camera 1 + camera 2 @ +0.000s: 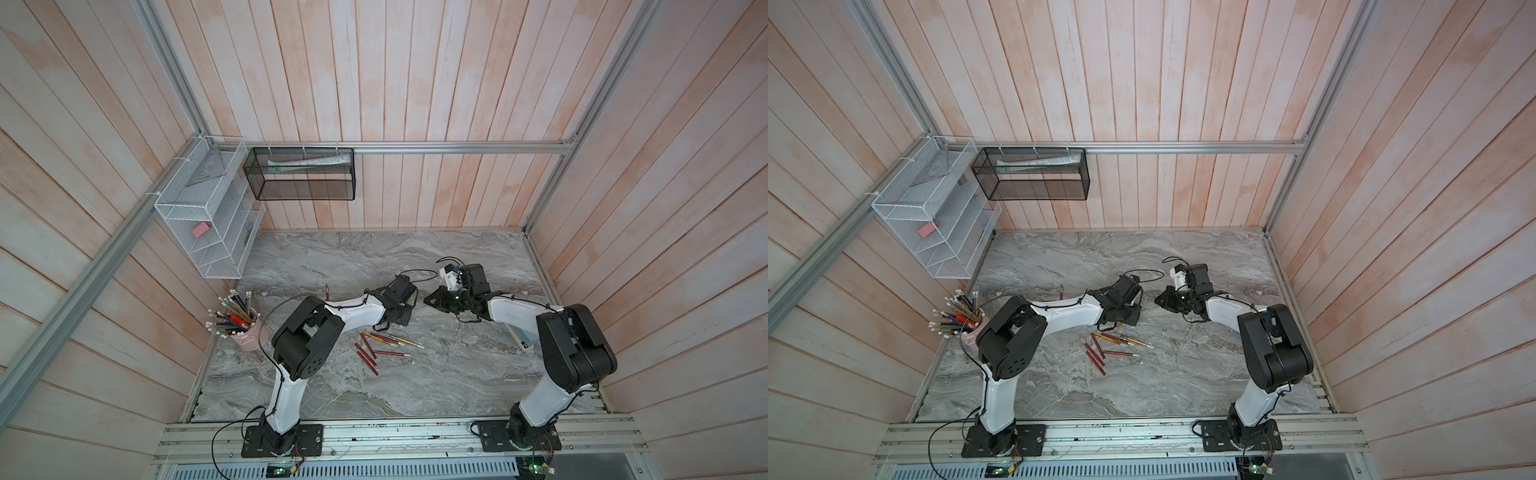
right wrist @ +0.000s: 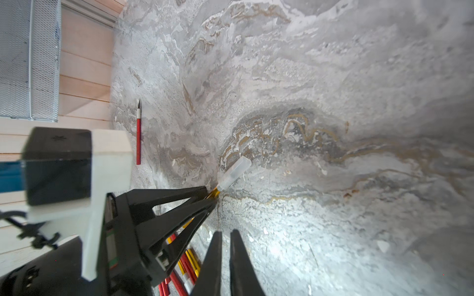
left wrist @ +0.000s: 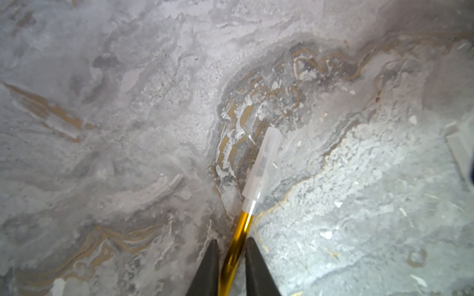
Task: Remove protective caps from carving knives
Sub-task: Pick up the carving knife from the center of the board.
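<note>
I count one yellow knife [image 3: 238, 234] in my left gripper [image 3: 232, 240], with one cap [image 3: 261, 164] on it. One red knife [image 2: 138, 138] lies apart, alone. Near my left gripper, about seven more in a pile [image 1: 390, 353].

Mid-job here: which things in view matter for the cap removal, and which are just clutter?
Job: yellow knife in left gripper, its cap, right gripper, loose knife pile, bare red knife.
Clutter: pencil cup, white wire rack, black mesh basket, pink block.
</note>
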Controlling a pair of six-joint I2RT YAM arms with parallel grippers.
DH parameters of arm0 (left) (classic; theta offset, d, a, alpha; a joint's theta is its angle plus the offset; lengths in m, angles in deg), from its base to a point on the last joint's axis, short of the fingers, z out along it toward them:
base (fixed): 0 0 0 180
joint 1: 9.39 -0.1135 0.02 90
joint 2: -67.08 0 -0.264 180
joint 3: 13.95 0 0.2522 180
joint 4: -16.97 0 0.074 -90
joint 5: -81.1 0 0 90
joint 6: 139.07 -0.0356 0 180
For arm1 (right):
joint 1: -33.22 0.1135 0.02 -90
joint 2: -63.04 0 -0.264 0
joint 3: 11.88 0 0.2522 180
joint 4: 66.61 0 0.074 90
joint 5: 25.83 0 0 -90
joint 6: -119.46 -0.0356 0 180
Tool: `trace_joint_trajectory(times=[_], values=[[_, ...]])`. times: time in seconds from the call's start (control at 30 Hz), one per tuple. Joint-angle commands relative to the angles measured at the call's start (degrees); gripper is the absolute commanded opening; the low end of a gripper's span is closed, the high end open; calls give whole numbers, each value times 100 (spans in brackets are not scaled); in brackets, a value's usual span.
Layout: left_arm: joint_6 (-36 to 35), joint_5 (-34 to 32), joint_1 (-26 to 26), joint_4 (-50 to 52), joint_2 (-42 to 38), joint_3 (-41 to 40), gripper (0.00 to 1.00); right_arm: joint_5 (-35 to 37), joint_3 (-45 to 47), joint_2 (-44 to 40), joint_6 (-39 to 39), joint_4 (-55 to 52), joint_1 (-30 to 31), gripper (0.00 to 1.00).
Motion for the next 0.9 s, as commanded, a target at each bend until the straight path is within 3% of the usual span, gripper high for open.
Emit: trace_joint_trajectory(times=[0.0,0.07,0.13,0.2,0.47,0.77,0.87], values=[[-116,-13,77,477,452,-146,21,-42,123,-212,-34,49,-72,15],[-111,-22,95,483,486,-146,20,-40,171,-282,-41,43,-122,17],[-98,-14,97,484,506,-146,7,-36,210,-321,-52,61,-139,17],[-75,-22,98,471,486,-163,0,-44,233,-341,-61,71,-156,17],[-36,231,97,346,116,-145,0,-206,283,-294,-195,256,-171,19],[-128,574,97,247,-607,-115,0,-735,-51,58,-415,528,-62,48],[-129,602,97,308,-722,-102,0,-729,-215,165,-377,432,70,51]])
